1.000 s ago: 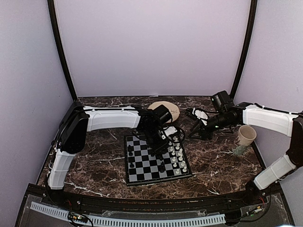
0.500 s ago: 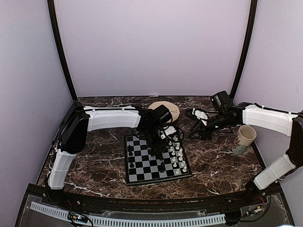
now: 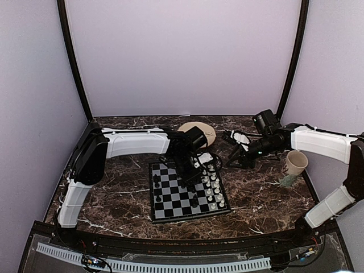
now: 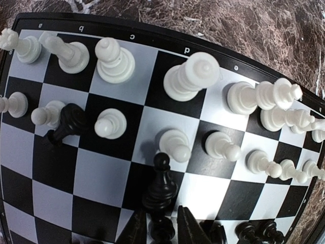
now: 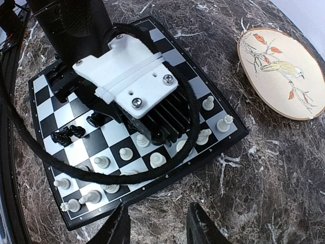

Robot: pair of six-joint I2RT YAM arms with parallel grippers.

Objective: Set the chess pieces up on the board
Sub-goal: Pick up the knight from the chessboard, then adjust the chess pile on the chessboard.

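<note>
Left wrist view: of the left gripper (image 4: 161, 212) only two dark finger ends are seen, the rest being cut off by the bottom edge. A black piece (image 4: 162, 230) is seen between them with its base hidden, and contact with the pads cannot be told. The board (image 4: 96, 178) is cropped at left and bottom.

Right wrist view: the board's middle is covered by the left arm's wrist housing (image 5: 134, 81). The right gripper (image 5: 158, 208) is cut at the frame bottom. The plate (image 5: 279, 76) is clipped at the right edge.

Top view: piece types are too small to be read. The foot of the cup (image 3: 296, 162) is blurred.
</note>
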